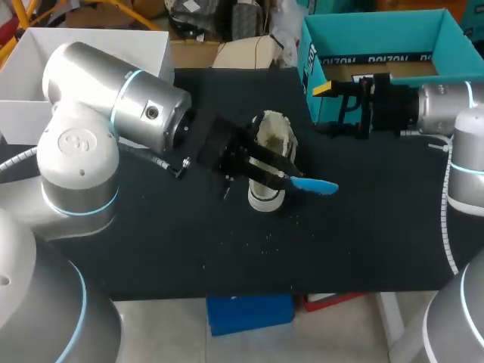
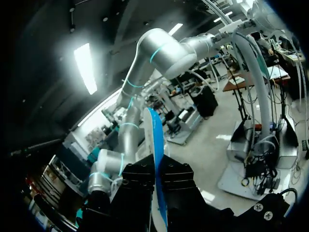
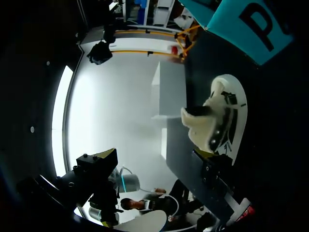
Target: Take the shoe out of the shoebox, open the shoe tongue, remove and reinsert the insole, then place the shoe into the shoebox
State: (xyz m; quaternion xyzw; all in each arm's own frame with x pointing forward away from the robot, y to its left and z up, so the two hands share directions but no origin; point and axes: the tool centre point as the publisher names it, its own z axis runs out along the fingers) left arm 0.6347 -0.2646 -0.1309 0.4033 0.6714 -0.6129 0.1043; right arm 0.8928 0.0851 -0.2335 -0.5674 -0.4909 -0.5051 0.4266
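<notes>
Left wrist view tells the most: the left hand is clamped on the blue insole, which stands edge-on between its two dark fingers and juts out ahead of them into free air. From the head view, the same left hand reaches in over the white shoe, and the insole sticks out past the shoe on the far side from the left arm. Whether its gripped end touches the shoe I cannot tell, but most of its length is clearly outside the shoe.

Under the hand, the shoe sits on the black table, well outside the box. The right wrist view shows the shoe with its mouth gaping, though I cannot make out how the tongue lies.

Further out, the right hand hangs beside the front wall of the teal shoebox, its fingers spread wide and holding nothing. Its own camera shows the same: the two tips of the right hand stand apart with only air between them, with the shoe ahead and the shoebox beyond it.

By my reading, the task is around its midpoint. Taking the shoe out looks done, and the insole's removal looks done or very nearly so. What remains is sliding the insole back into the shoe and seating it flat, then lifting the shoe back into the shoebox, which appears to hold no shoe.
</notes>
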